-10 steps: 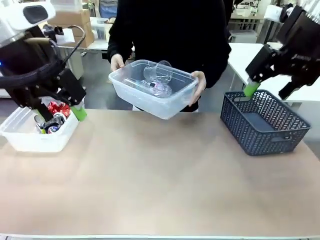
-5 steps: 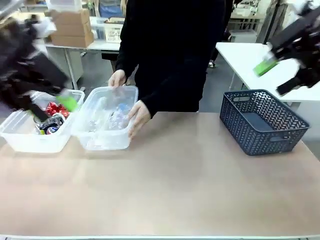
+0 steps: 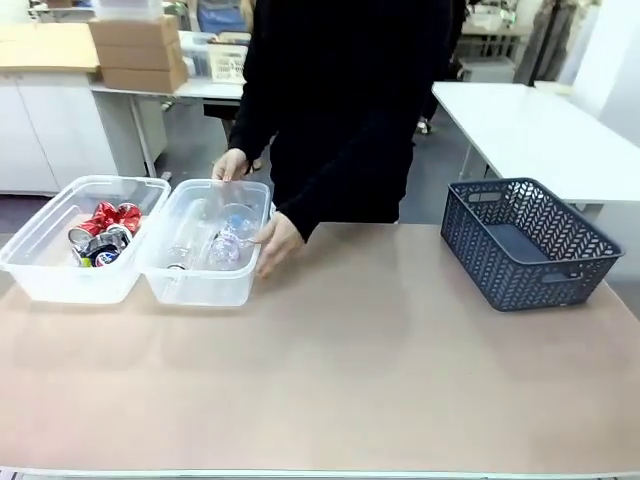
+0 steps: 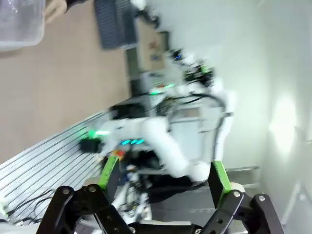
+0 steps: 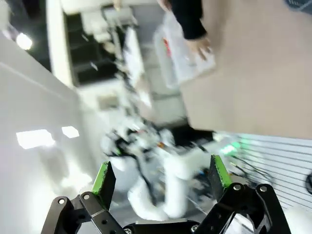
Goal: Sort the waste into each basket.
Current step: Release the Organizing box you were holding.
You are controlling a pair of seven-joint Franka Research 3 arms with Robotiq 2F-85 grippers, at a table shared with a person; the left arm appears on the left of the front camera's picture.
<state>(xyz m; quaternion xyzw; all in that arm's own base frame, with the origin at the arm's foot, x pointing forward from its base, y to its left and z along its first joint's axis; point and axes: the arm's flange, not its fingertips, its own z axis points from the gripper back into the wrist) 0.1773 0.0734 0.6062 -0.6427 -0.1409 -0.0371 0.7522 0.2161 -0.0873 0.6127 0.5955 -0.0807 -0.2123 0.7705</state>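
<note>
tan table (image 3: 350, 380): two tubs (image 3: 205, 285), basket (image 3: 525, 245)

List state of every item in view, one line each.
Left tub: on the table, holds red and silver cans.
Right tub: on the table beside the left tub, holds clear bottles; both of the person's hands on it.
Blue lattice basket: on the table, empty.
Left gripper: open, empty.
Right gripper: open, empty.

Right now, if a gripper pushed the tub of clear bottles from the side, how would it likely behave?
The tub of bottles would probably slide easily, since it sits flat on the smooth table. It looks light: thin clear walls, seemingly empty bottles. The walls may flex, and the loose bottles could roll inside.
</note>
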